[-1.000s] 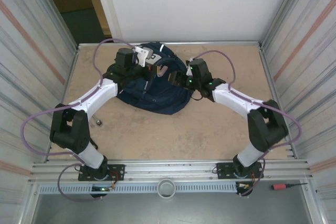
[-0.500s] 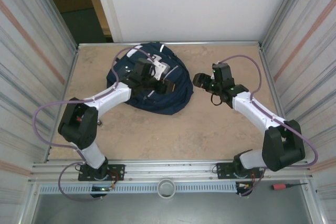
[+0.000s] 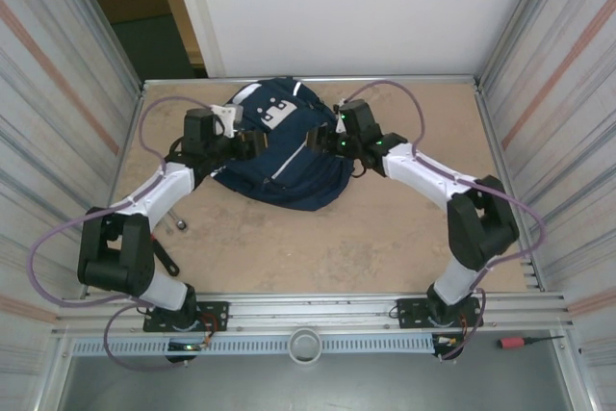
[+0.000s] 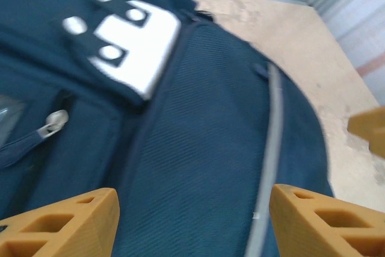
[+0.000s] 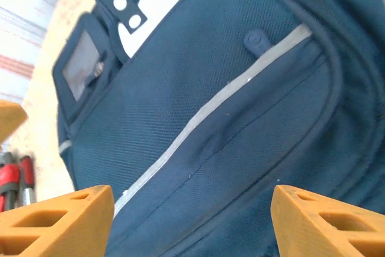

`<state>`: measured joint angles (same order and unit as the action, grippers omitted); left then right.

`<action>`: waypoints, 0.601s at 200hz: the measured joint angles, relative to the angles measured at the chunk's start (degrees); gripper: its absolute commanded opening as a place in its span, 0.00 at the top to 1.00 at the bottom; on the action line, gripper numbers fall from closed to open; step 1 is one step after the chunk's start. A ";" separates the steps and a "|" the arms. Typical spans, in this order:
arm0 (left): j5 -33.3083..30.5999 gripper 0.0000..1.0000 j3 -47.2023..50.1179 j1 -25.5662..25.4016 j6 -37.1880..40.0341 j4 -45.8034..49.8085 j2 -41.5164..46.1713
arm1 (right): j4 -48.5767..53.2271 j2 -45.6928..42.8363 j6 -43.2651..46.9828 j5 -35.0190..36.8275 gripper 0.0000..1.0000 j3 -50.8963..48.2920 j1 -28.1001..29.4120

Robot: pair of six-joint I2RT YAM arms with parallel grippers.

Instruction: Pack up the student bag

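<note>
Navy student bag [image 3: 289,172] is flanked by left hand [image 3: 248,146] and right hand [image 3: 319,139], both released; opening seems pending, so a zip pull [image 5: 255,41] must be gripped

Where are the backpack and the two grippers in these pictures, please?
backpack [image 3: 289,172]: top external view, on its navy front panel.
left gripper [image 4: 192,224]: left wrist view, midway between its orange fingertips.
right gripper [image 5: 194,224]: right wrist view, midway between its orange fingertips.
</note>
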<state>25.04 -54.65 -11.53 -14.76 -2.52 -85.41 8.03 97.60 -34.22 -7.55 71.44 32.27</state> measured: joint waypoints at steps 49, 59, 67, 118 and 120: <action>-0.61 0.39 0.07 0.20 -0.83 1.25 -4.31 | 0.20 7.02 -1.79 -2.43 0.31 0.04 -2.03; -0.59 0.42 0.07 -0.09 -1.09 1.31 -5.46 | -0.17 8.02 -2.45 -3.72 0.34 0.22 -2.38; -0.55 0.45 0.07 -0.35 -1.16 1.40 -6.32 | -0.44 8.74 -2.93 -4.59 0.37 0.48 -2.60; -0.42 0.60 0.59 -1.73 -2.05 0.90 -8.57 | -2.01 11.21 -4.79 -8.33 0.78 2.62 -2.73; -0.39 0.61 0.70 -1.73 -1.99 0.81 -8.59 | -2.05 11.23 -5.18 -8.44 0.79 2.62 -2.75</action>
<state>24.64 -53.95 -13.26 -16.75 -1.72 -94.00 5.98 108.84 -39.40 -15.99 74.06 29.52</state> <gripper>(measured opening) 0.418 0.276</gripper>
